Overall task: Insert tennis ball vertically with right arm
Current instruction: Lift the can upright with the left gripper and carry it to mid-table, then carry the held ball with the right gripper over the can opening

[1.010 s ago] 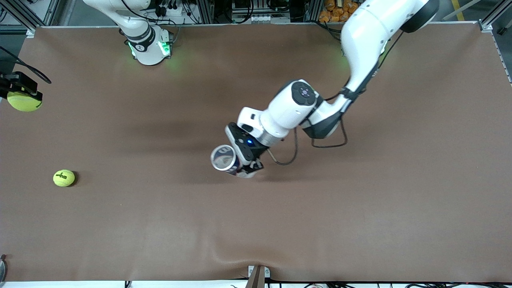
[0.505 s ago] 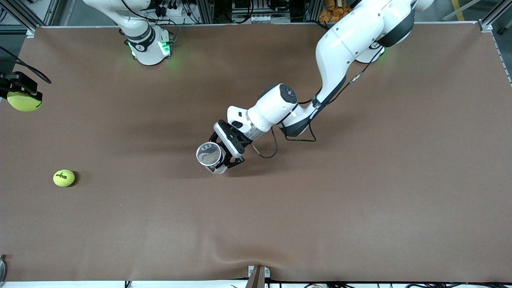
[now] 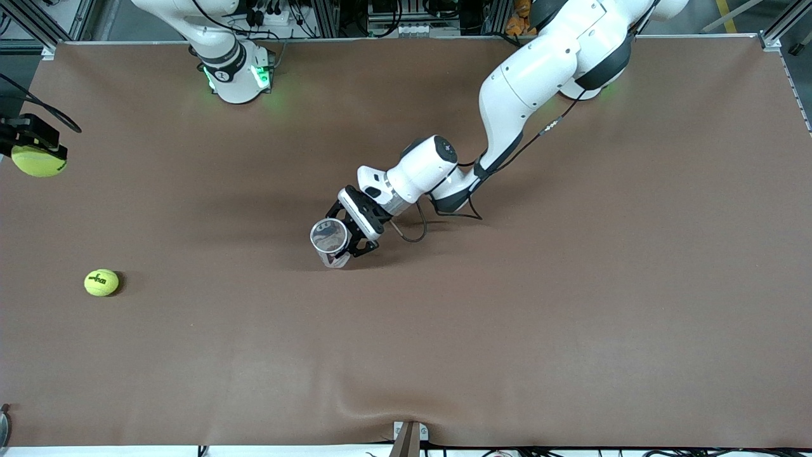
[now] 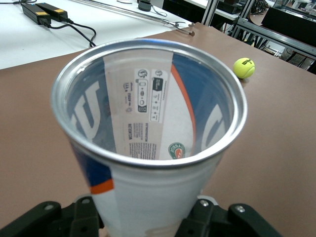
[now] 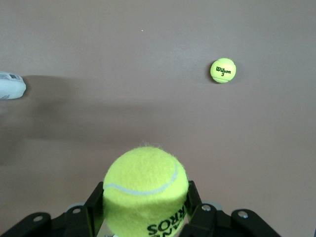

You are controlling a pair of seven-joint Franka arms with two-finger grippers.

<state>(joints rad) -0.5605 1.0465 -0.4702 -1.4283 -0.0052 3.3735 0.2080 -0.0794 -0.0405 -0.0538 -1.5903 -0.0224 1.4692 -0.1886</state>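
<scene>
Ball and can well apart, mouth up.
We see the right hand (image 3: 32, 147) clamping a tennis ball (image 3: 38, 160) over the desk's (image 3: 571, 317) right-arm edge; the left hand (image 3: 353, 238) grips the upright tennis-ball can (image 3: 330, 236) mid-desk.

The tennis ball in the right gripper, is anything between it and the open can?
Nothing visible. The right gripper holds the tennis ball at the table's edge; only bare mat lies toward the open-mouthed can in the left gripper.

The table (image 3: 571, 304) is covered with a brown mat that shows a small wrinkle at the edge nearest the front camera. One yellow-green Wilson tennis ball (image 3: 101, 282) lies directly on it, toward the right arm's end, with its black print facing up.
</scene>
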